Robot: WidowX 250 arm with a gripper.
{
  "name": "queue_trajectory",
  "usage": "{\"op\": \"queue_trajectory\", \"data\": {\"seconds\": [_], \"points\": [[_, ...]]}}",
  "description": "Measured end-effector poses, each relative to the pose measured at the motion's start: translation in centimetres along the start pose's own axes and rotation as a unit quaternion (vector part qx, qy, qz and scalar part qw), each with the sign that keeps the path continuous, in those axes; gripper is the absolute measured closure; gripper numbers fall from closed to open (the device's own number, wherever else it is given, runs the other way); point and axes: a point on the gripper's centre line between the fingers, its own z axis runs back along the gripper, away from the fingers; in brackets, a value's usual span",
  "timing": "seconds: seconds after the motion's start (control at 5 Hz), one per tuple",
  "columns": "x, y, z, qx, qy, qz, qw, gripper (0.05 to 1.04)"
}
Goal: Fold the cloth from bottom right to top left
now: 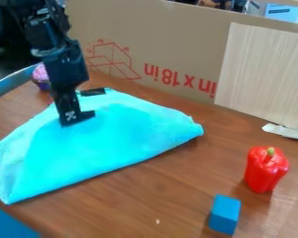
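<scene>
The black gripper (pixel 76 116) hangs down over the upper left part of the cloth, its lower end at or just above the fabric. The bright cyan cloth (pixel 108 139) lies folded on the table, with a long straight edge running from lower left to the right. Its rounded side faces the back left. A small black piece shows at the cloth's upper edge, just right of the gripper, and another dark piece at its left edge. Whether the gripper touches the cloth is unclear.
A red toy pepper (pixel 266 169) stands at the right, with a blue block (pixel 225 214) in front of it. A purple-pink toy (pixel 41 77) sits behind the cloth at upper left. A cardboard wall (pixel 176 46) borders the table (pixel 139 200) at the back.
</scene>
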Motion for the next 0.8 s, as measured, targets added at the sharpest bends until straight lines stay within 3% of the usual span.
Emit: {"op": "queue_trajectory", "data": {"seconds": [0.2,0.6,0.8], "points": [[0.6,2.4,-0.2,0.007,0.012,-0.049,0.9987,1.024],[2.1,6.6,-0.7,0.016,0.010,-0.169,0.9855,1.024],[2.9,8.5,-1.0,0.015,0.012,-0.184,0.9826,1.024]]}}
